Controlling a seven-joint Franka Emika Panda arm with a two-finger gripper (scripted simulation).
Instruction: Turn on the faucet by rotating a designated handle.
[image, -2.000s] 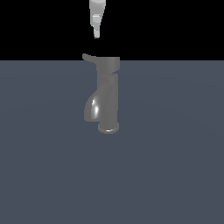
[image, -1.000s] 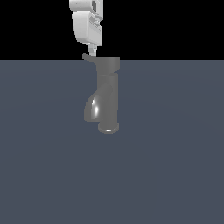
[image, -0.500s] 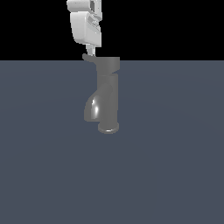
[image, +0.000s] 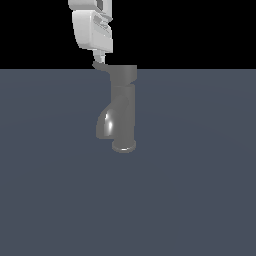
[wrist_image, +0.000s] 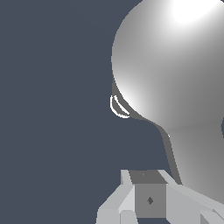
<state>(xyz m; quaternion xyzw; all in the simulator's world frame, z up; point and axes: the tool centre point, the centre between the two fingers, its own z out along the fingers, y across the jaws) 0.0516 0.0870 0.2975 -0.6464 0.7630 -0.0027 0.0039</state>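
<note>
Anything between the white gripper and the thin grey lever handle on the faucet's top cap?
Nothing: in the exterior view the gripper sits directly above the handle, seemingly touching.

I see a flat, dark slate-blue floor (image: 200, 200) filling the lower part of the exterior view, plain and evenly coloured, meeting a black background along a straight horizon. Standing directly on it is the faucet (image: 123, 107), grey and glossy, upright on its flared round base. In my wrist view the same dark surface (wrist_image: 52, 109) shows beside the faucet's bright top (wrist_image: 175, 65)
</note>
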